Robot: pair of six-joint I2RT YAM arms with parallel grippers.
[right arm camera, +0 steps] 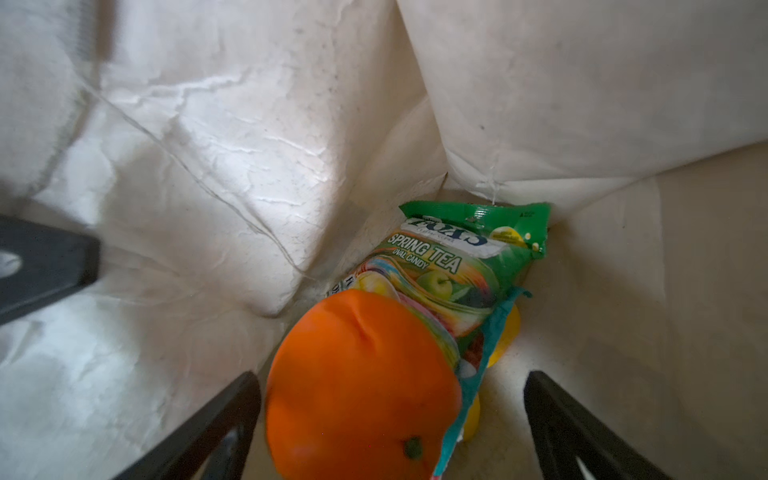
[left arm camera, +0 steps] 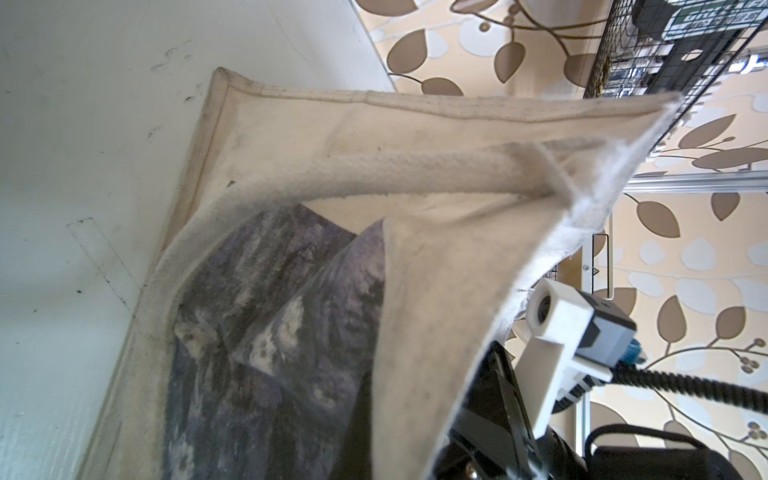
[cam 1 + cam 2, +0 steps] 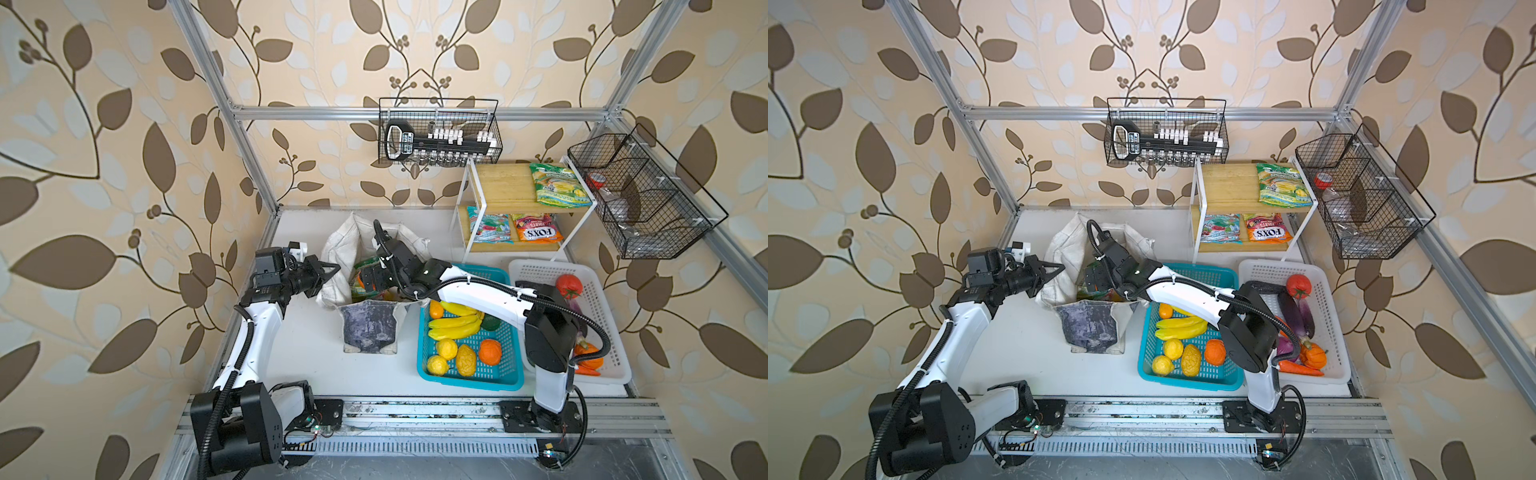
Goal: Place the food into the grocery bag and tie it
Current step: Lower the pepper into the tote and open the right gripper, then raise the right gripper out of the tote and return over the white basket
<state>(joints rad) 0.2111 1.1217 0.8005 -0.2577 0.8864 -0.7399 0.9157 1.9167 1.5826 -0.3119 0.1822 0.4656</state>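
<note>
The grocery bag (image 3: pixel 368 328) (image 3: pixel 1088 328), off-white with a grey mottled panel, stands open in the middle of the table. My left gripper (image 3: pixel 334 270) (image 3: pixel 1059 268) is shut on the bag's left rim. In the left wrist view its fabric (image 2: pixel 436 291) hides the jaws. My right gripper (image 3: pixel 365 282) (image 3: pixel 1090 282) reaches down inside the bag. In the right wrist view the right gripper (image 1: pixel 390 428) is open, with an orange fruit (image 1: pixel 357 386) loose between the fingers. Under the fruit lie a green sweet packet (image 1: pixel 457 257), a blue packet edge (image 1: pixel 486 345) and a yellow fruit (image 1: pixel 509 336).
A blue basket (image 3: pixel 469 382) right of the bag holds bananas, lemons and an orange. A white basket (image 3: pixel 536 266) further right holds a tomato, eggplant and carrots. A small shelf (image 3: pixel 503 183) at the back right carries sweet packets. Wire baskets hang on the frame.
</note>
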